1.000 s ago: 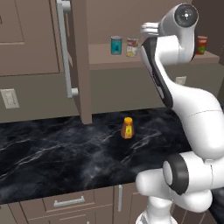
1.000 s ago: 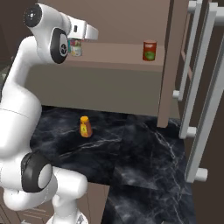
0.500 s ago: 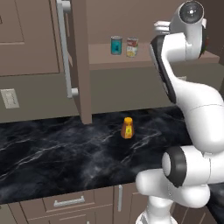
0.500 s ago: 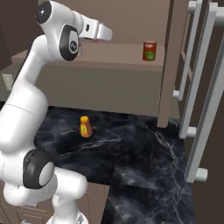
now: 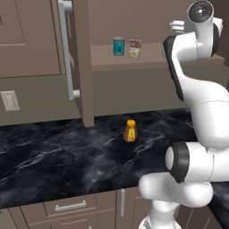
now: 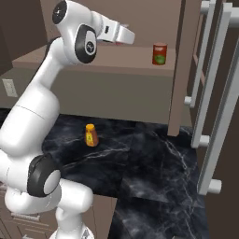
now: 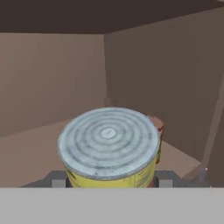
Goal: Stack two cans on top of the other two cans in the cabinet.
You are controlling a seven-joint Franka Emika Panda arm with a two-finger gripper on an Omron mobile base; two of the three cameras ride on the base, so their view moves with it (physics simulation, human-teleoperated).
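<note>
In the hand view, my gripper [image 7: 109, 180] is shut on a can [image 7: 109, 151] with a yellow label and a ribbed silvery top. Just behind it, the edge of a red can [image 7: 157, 125] peeks out. In the right base view, my gripper [image 6: 123, 35] hovers over the cabinet shelf [image 6: 116, 58], left of the red can with the green mark [image 6: 159, 53]. In the left base view, a teal-blue can [image 5: 118, 46] and a white-and-red can [image 5: 135, 48] stand side by side on the shelf [image 5: 147, 62], left of my gripper [image 5: 178, 25].
A small orange bottle [image 5: 129, 130] [image 6: 91, 135] stands on the black marble counter [image 5: 67, 156]. The open cabinet door [image 5: 83, 62] with its silver bar handle [image 5: 67, 49] hangs at the shelf's left. Another open door [image 6: 186, 65] and long handles [image 6: 205, 70] stand on the right.
My arm has swung to the right along the shelf with the can in its grip, away from the teal and white cans and closer to the red can.
</note>
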